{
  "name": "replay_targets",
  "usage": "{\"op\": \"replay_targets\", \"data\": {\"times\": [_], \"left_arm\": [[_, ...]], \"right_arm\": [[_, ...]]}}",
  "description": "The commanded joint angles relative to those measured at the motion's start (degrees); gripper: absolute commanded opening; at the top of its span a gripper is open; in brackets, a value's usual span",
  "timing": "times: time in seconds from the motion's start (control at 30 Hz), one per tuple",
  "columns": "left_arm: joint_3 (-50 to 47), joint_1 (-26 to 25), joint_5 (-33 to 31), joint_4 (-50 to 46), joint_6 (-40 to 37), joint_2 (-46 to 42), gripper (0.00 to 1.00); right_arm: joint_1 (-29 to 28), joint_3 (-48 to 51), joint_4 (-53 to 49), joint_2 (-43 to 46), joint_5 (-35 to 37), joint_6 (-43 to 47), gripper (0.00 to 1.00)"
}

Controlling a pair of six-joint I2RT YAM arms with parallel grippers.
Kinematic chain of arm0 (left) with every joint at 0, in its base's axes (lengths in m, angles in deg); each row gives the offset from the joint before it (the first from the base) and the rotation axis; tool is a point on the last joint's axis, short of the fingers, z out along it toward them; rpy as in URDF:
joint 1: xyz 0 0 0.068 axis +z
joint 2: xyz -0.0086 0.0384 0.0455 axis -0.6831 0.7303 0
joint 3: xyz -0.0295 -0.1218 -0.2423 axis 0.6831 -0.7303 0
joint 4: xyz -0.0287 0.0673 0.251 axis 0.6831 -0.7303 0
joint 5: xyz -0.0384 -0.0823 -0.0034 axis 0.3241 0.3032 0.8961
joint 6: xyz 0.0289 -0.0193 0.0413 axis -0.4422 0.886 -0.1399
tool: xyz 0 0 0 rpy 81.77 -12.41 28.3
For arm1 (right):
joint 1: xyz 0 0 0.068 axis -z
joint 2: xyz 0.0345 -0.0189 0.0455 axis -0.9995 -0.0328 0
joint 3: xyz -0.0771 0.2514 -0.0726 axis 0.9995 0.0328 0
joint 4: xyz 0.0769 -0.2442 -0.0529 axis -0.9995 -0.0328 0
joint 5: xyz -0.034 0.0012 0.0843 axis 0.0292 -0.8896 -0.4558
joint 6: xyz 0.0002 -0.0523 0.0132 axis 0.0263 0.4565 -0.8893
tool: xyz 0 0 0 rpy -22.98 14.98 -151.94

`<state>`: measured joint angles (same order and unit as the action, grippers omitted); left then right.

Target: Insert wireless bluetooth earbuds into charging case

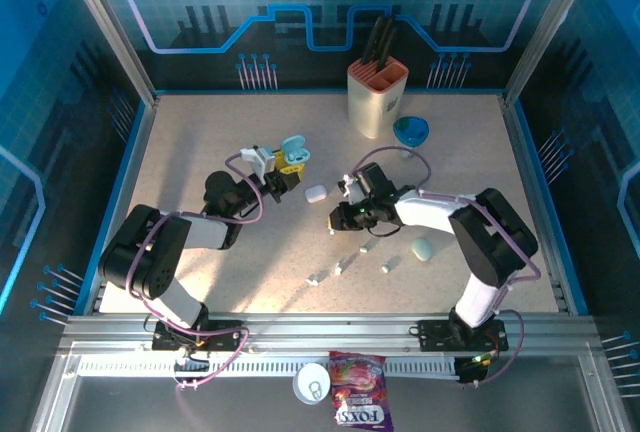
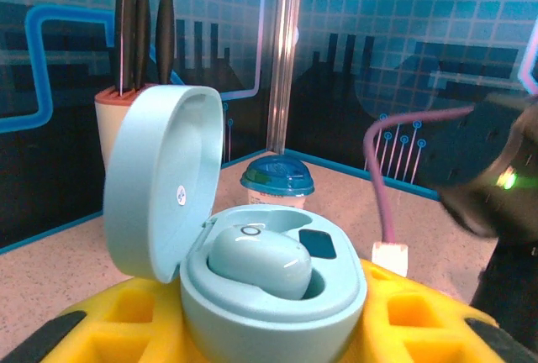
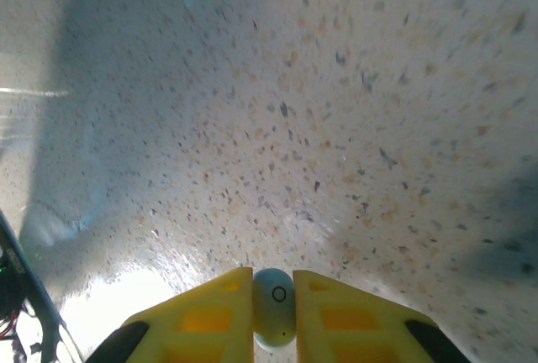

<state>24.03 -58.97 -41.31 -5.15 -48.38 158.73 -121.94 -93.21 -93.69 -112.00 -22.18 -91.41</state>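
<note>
My left gripper (image 1: 284,166) is shut on an open pale blue charging case (image 1: 292,155), held above the table. In the left wrist view the case (image 2: 277,317) sits between the yellow fingers (image 2: 101,317) with its lid (image 2: 155,182) swung up. One pale blue earbud (image 2: 256,258) lies in it, next to a dark empty slot (image 2: 318,243). My right gripper (image 1: 338,220) is low over the table. Its yellow fingers (image 3: 210,308) are shut on a pale blue earbud (image 3: 274,319). Loose earbuds (image 1: 340,267) lie on the table in front of it.
A white case (image 1: 316,193) lies between the two grippers, and a closed pale blue case (image 1: 423,249) lies to the right. A knife block (image 1: 377,97) and a cup with a blue lid (image 1: 411,130) stand at the back. A sweets packet (image 1: 360,407) lies on the front rail.
</note>
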Motion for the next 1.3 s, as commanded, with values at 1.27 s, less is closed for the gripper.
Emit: {"op": "replay_targets", "data": {"times": [1.27], "left_arm": [[-3.30,-5.92,13.84,2.32,-3.75,3.34,0.28]], "right_arm": [[-4.04,-2.29,5.91,17.99,2.39,21.86,0.14]]}}
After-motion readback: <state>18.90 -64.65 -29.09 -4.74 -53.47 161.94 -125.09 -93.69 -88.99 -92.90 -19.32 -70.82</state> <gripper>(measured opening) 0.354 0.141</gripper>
